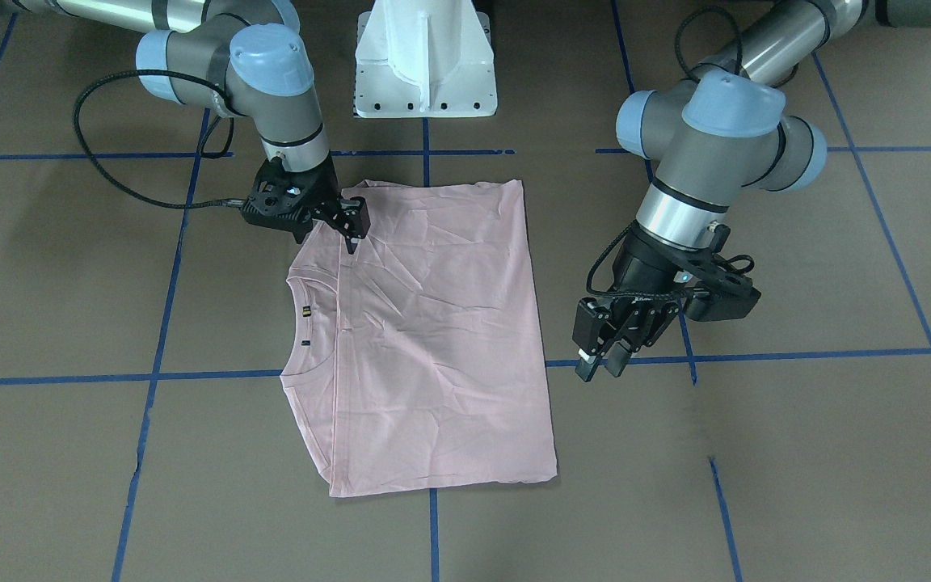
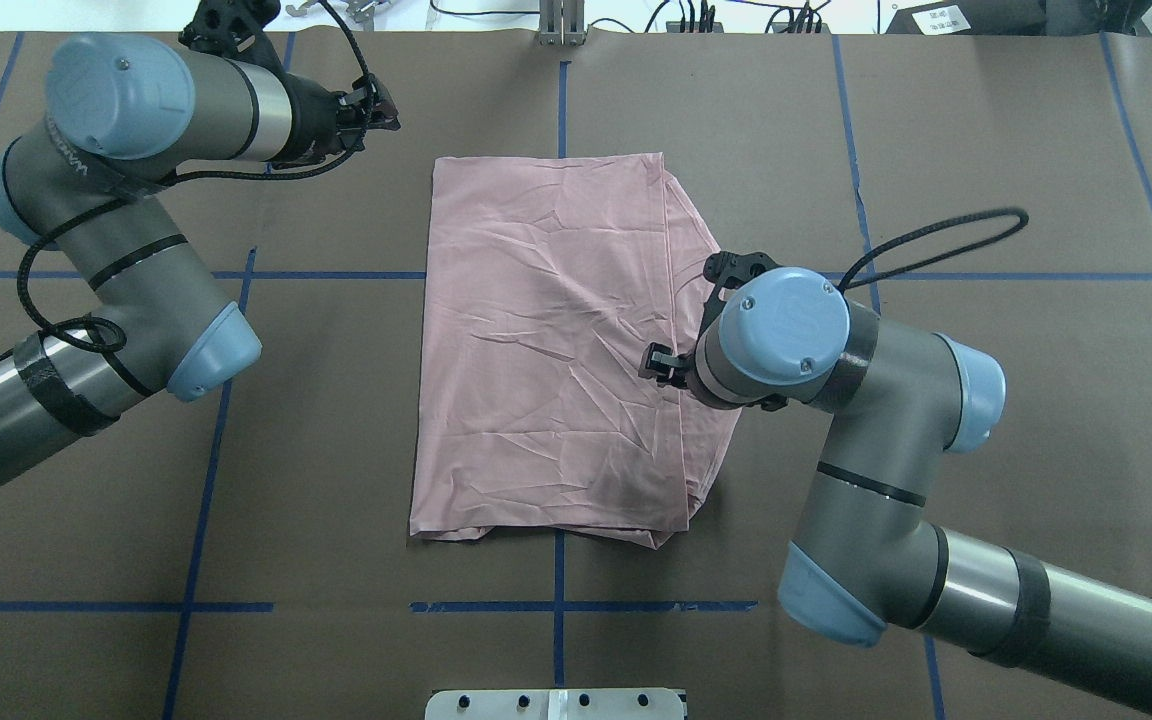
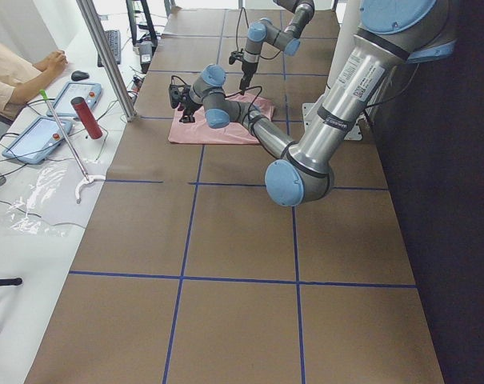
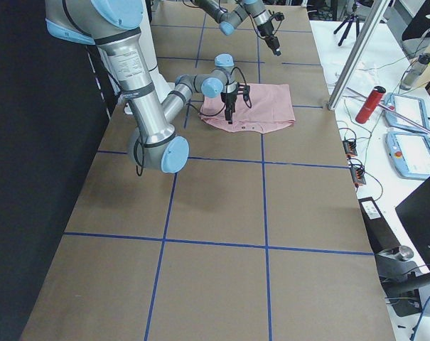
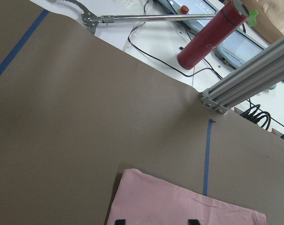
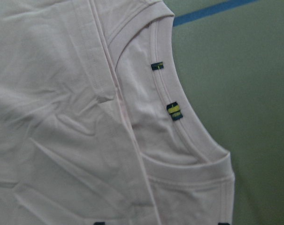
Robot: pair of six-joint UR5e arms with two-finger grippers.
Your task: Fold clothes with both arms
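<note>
Left gripper (image 1: 600,370) hung open, clear of the cloth, off the hem side of the pink T-shirt (image 1: 441,339), which lay mid-table (image 1: 756,485) with its collar (image 6: 179,122) toward the right end. Right gripper (image 1: 336,234) sat open over the shoulder by the collar. Best bet: pinch every layer at matching corners and lift evenly.

One pink T-shirt (image 1: 433,323), two robot arms (image 1: 716,137) (image 1: 271,89), one red cylinder (image 5: 210,35)

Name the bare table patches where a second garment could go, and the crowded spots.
Free: the brown table at the left and right ends, corner to corner. Crowded: the collar end under the right gripper, and off the hem by the left gripper.
</note>
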